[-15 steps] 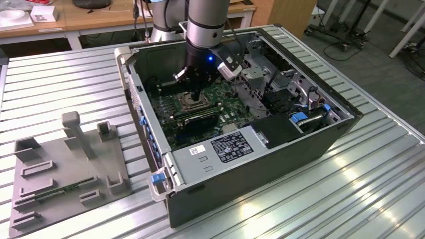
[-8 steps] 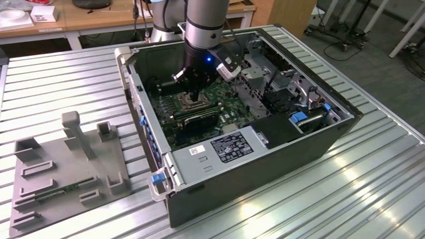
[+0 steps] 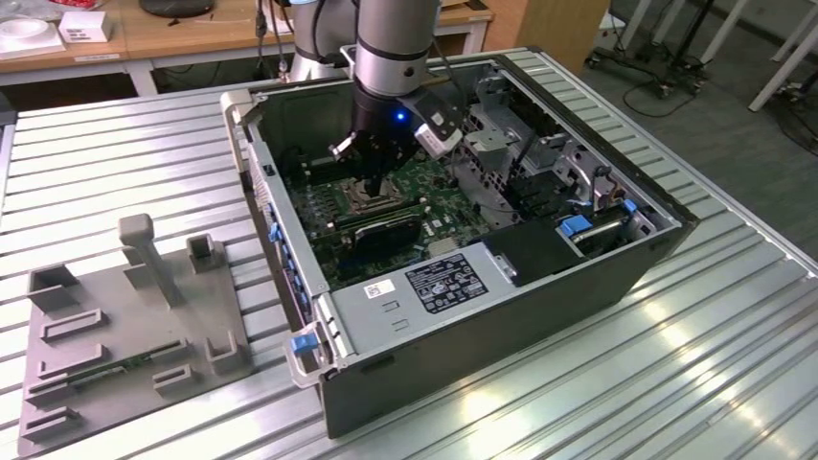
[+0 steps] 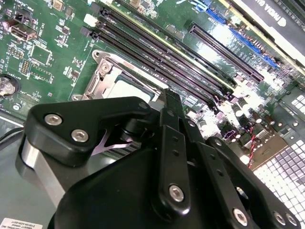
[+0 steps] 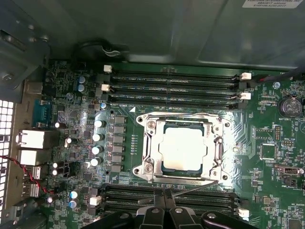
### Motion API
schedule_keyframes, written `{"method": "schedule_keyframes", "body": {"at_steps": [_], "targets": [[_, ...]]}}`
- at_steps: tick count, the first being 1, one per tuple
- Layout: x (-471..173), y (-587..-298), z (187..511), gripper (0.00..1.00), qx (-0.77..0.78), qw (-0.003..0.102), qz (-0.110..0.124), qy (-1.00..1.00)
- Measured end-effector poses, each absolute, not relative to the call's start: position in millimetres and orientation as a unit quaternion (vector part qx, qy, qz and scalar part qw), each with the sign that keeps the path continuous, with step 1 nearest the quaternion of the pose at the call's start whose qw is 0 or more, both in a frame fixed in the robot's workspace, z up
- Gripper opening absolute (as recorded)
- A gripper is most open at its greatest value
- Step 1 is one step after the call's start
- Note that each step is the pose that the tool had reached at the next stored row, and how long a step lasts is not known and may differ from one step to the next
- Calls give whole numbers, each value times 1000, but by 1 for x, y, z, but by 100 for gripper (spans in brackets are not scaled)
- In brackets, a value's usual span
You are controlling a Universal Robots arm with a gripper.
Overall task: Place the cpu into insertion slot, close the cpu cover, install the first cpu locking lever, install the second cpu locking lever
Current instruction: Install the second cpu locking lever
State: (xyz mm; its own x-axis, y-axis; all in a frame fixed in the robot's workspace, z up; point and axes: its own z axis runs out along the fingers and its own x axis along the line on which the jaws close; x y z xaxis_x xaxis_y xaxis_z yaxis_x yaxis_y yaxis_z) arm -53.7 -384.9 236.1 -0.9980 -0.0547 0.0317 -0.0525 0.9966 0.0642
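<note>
Lying on the ribbed metal counter at the exterior view's left is a grey holder tray with upright posts. Right of it sits an open computer case with a green circuit board inside. The robot arm reaches down into the case, and its gripper hangs just above the insertion slot near the middle of the board.

In the first wrist view the cpu lies flat in the insertion slot, framed by the closed cpu cover. A thin locking lever runs along the slot's near edge, beside the long black memory slots. The black fingers stand pressed close together with nothing between them, their tips just beside that lever.

In the second wrist view the fingers point at the slot's edge.
</note>
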Motion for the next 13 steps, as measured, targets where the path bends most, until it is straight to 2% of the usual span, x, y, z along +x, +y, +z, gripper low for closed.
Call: {"method": "schedule_keyframes", "body": {"at_steps": [13], "targets": [[-54,-385,232,11,27,17,-31,-999]]}}
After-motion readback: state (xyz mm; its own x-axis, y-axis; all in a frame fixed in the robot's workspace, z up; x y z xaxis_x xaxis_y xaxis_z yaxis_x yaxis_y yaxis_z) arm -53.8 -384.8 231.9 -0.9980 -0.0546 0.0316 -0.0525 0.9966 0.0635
